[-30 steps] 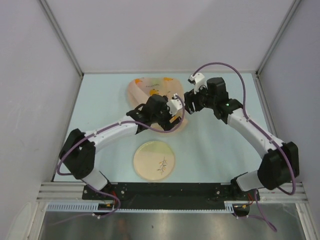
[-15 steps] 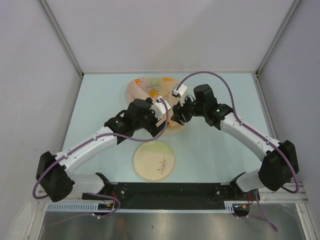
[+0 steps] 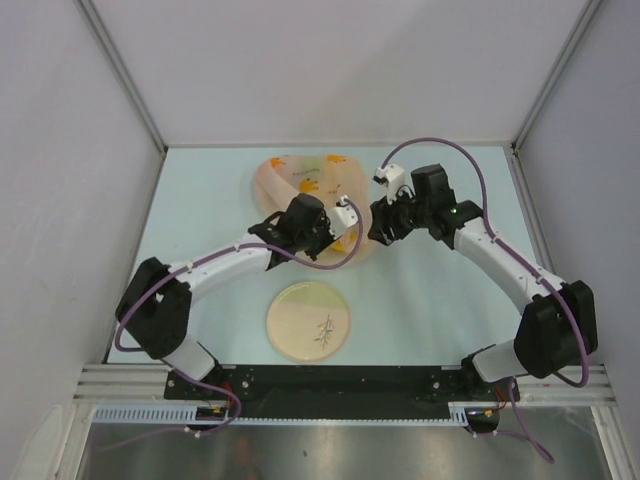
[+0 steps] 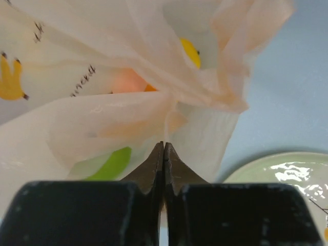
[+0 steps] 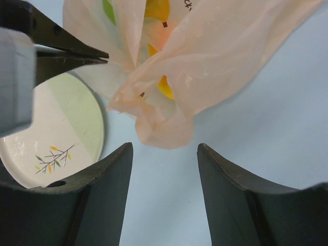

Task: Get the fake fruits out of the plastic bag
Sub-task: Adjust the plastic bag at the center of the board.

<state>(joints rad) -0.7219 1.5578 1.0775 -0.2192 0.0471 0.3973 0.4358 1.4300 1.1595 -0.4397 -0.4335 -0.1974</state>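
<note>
The plastic bag (image 3: pixel 300 180) lies crumpled at the table's middle back, peach-pink with orange and yellow prints. The fake fruits are still inside it. A green one (image 4: pixel 107 164) and an orange one (image 4: pixel 130 82) show through the film, and a yellow-orange one (image 5: pixel 164 87) shows in the right wrist view. My left gripper (image 3: pixel 343 238) is at the bag's near right edge; its jaws (image 4: pixel 164 146) are shut, pinching a fold of film that creases up from the tips. My right gripper (image 5: pixel 164 148) is open just off the bag's (image 5: pixel 205 61) bottom corner, with only bare table between its fingers.
A round beige plate (image 3: pixel 308 320) with a small twig print sits near the front, just below the bag. Its rim shows in both wrist views (image 4: pixel 277 169) (image 5: pixel 61 128). White walls enclose the table on three sides.
My left gripper has gone from open to shut at the bag's near edge. My right gripper first moved in toward the bag, then backed off to the right.
</note>
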